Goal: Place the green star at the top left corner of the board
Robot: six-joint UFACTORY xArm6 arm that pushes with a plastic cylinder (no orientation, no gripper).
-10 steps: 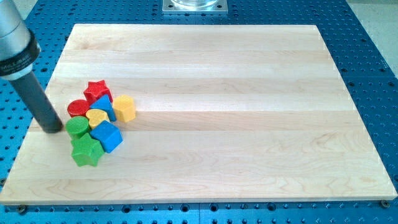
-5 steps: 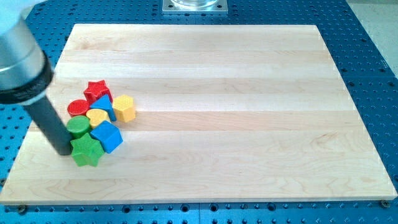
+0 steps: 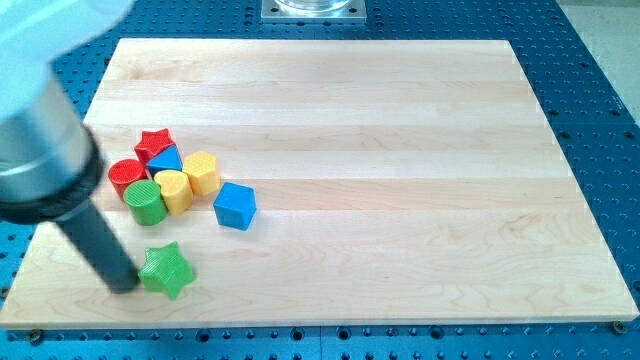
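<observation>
The green star (image 3: 166, 269) lies near the board's bottom left, apart from the other blocks. My tip (image 3: 122, 287) touches the star's left side, low on the wooden board (image 3: 380, 130). Above the star sits a cluster: a red star (image 3: 154, 143), a red cylinder (image 3: 126, 176), a blue block (image 3: 166, 160), a green cylinder (image 3: 145, 202) and two yellow blocks (image 3: 175, 191) (image 3: 202, 172). A blue cube (image 3: 235, 205) lies alone to the right of the cluster.
The board lies on a blue perforated table (image 3: 600, 90). A metal mount (image 3: 313, 9) stands at the view's top centre. The arm's grey body (image 3: 40, 150) covers part of the board's left edge.
My tip has moved down and right along the left side. The green star has slid down out of the cluster, the blue cube has moved right, and the green cylinder and yellow block have shifted.
</observation>
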